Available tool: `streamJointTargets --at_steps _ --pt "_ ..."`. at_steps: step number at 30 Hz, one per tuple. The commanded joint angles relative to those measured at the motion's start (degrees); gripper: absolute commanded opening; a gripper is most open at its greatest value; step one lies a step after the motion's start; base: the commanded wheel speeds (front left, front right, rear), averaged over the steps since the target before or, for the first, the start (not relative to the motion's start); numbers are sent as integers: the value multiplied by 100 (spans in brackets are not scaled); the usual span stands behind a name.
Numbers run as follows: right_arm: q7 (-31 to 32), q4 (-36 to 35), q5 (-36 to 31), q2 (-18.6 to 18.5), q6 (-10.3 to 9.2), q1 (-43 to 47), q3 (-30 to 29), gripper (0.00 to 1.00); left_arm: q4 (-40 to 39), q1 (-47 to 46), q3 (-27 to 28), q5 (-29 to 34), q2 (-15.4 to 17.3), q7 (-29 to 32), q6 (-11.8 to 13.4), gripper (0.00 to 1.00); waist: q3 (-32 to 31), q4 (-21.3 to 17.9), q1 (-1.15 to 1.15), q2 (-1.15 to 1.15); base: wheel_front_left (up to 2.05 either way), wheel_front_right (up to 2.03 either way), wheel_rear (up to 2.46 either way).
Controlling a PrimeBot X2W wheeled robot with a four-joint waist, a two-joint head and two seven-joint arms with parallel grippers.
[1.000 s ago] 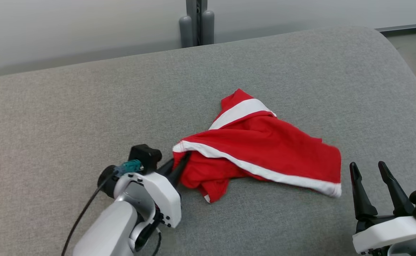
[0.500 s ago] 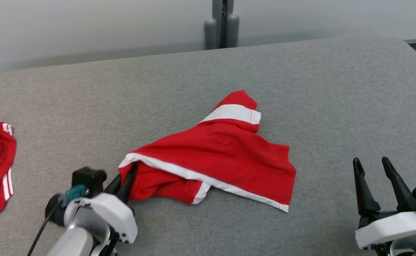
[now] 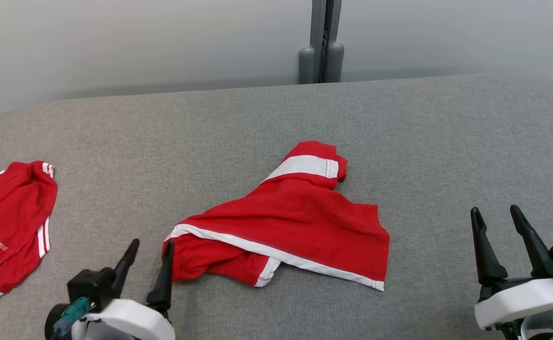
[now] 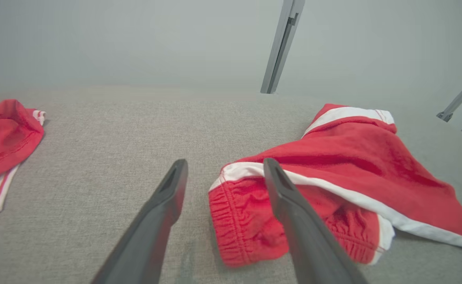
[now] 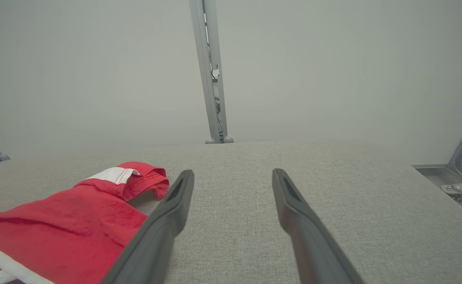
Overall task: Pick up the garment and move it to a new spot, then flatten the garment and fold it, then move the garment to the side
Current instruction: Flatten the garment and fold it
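**Head view.** The garment [image 3: 295,226], red with white bands, lies crumpled on the grey cushion [image 3: 446,141], on the robot's side of the grey post [image 3: 323,47] and slightly left of it. The left gripper [image 3: 152,243] is nearer the robot and further left of the post; its jaws are spread and hold nothing. The right gripper [image 3: 494,210], right of the post, is spread and empty. A second red garment [image 3: 12,222] lies far left of the post.

**Left wrist view.** The left gripper [image 4: 225,163] stands apart at the garment's [image 4: 353,157] elastic edge; contact cannot be determined.

**Right wrist view.** The right gripper [image 5: 232,172] is spread below the post [image 5: 211,79], with the garment [image 5: 77,221] left of the post.
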Motion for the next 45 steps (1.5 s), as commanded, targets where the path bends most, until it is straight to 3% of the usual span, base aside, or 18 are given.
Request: streamJointTargets --at_steps 1,12,21,32,39,45 --pt "31 -65 -25 -29 1 37 1 100 -66 66 92 48 48 -121 110 100 -65 19 0 0 0 0 0" --pt "146 -213 -158 -29 1 316 -66 100 -686 294 654 364 334 -477 582 100 -442 71 0 0 0 0 0" --pt "241 -366 -149 -27 1 576 -87 100 -1101 739 755 266 565 -330 658 100 -581 53 0 0 0 0 0" --pt "275 -432 -79 -28 1 597 -98 100 -1245 815 697 176 573 -183 687 100 -589 58 0 0 0 0 0" --pt "286 -449 -73 -29 1 516 -79 100 -1188 318 602 205 573 -101 523 100 -457 107 0 0 0 0 0" --pt "267 -413 -79 -28 1 373 31 100 -592 -570 375 -52 471 369 57 100 -229 73 0 0 0 0 0"
